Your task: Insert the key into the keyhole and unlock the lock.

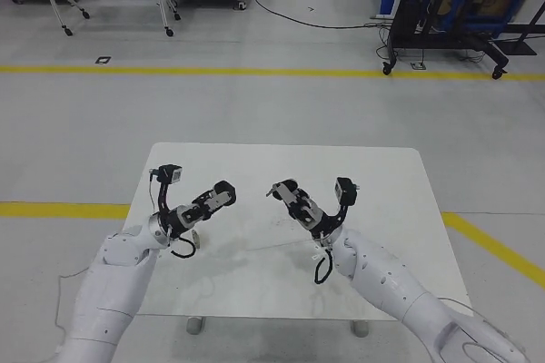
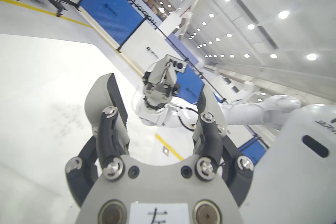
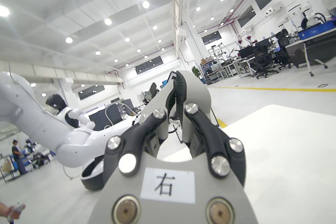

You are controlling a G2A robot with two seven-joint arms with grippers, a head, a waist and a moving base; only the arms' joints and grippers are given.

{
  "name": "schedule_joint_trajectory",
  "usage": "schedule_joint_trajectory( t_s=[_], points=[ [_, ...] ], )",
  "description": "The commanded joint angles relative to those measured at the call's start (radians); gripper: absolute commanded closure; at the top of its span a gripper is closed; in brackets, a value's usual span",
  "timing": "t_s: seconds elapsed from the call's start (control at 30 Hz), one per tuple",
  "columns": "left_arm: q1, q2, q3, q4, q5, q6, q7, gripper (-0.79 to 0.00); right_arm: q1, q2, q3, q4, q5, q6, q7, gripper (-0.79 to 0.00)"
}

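Note:
Both arms are held up over the white table [image 1: 381, 181], their grippers facing each other a short way apart. My left gripper [image 1: 223, 192] is on the table's left half. It is open in the left wrist view [image 2: 160, 96], with nothing between its dark pads [image 2: 115, 96]. My right gripper [image 1: 280, 191] hangs near the table's middle, and the left wrist view sees it beyond the left fingers [image 2: 161, 83]. In the right wrist view its fingers [image 3: 181, 86] are pressed together. I cannot make out anything between them.
The table's far edge [image 1: 282, 145] and its right corner [image 3: 273, 107] border a grey floor with yellow lines [image 1: 254, 71]. A dark wheeled rack [image 1: 445, 36] stands far behind on the right. Desks and chairs [image 3: 262, 59] fill the room beyond.

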Motion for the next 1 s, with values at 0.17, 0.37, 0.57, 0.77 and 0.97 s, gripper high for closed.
schedule_joint_trajectory(
  t_s=[0.17, 0.37, 0.57, 0.77, 0.97],
  points=[
    [-0.047, -0.004, 0.076, 0.032, 0.12, -0.027, 0.032, -0.409, 0.068, -0.004, -0.139, -0.01, 0.276, 0.0, 0.144, 0.0],
    [-0.059, -0.006, 0.102, 0.041, 0.153, -0.047, 0.062, -0.369, 0.105, -0.014, -0.18, 0.029, 0.454, 0.0, 0.304, 0.0],
    [-0.059, -0.001, 0.096, 0.045, 0.149, -0.047, 0.083, -0.274, 0.104, -0.018, -0.167, 0.039, 0.563, 0.0, 0.435, 0.0],
    [-0.061, 0.004, 0.097, 0.045, 0.15, -0.038, 0.092, -0.197, 0.09, -0.023, -0.123, 0.043, 0.649, 0.0, 0.562, 0.0],
    [-0.071, 0.006, 0.106, 0.052, 0.156, -0.027, 0.102, -0.212, 0.074, -0.032, -0.069, 0.038, 0.717, 0.0, 0.695, 0.0]
  ],
)
